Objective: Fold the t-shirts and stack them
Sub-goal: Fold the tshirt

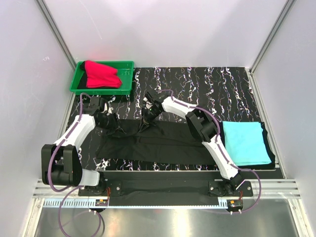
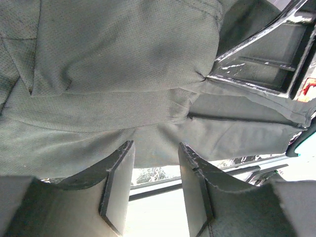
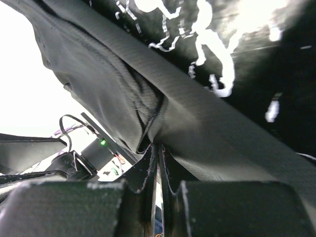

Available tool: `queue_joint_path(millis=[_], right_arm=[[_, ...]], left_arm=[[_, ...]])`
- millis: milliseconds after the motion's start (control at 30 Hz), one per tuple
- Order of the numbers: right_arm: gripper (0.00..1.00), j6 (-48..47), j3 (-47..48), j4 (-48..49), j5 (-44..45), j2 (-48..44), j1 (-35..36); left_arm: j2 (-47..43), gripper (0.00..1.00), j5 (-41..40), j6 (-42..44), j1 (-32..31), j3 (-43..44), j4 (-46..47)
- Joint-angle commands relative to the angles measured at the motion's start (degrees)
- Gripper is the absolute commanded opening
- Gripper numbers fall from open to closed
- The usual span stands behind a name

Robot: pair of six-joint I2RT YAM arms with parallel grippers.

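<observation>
The black t-shirt [image 1: 153,143] lies as a long folded strip across the middle of the marbled mat. My right gripper [image 1: 144,123] is shut on its far edge near the middle and pinches a lifted fold of black cloth [image 3: 148,113]. My left gripper [image 1: 114,123] is at the shirt's far left corner; in its wrist view the jaws stand open with nothing between them, and the black cloth [image 2: 123,89] hangs just beyond the fingertips. The turquoise t-shirt [image 1: 245,142] lies folded at the right. The bright red t-shirt [image 1: 101,75] sits crumpled in the green tray [image 1: 126,66].
The green tray stands at the back left corner of the mat. White walls with metal posts close in the table on three sides. A metal rail runs along the near edge by the arm bases.
</observation>
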Motion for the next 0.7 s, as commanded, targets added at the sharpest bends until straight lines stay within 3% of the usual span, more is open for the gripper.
queue_joint_path(millis=[0, 667], right_arm=[[0.09, 1.19, 2.7, 0.46, -1.76, -0.09, 1.15], [0.1, 1.01, -5.03, 1.96, -1.59, -5.63, 2.2]], left_arm=[[-1.46, 0.46, -0.91, 1.29, 0.46, 0.95, -0.27], [0.82, 0.49, -2.31, 1.9, 1.25, 3.23, -0.27]])
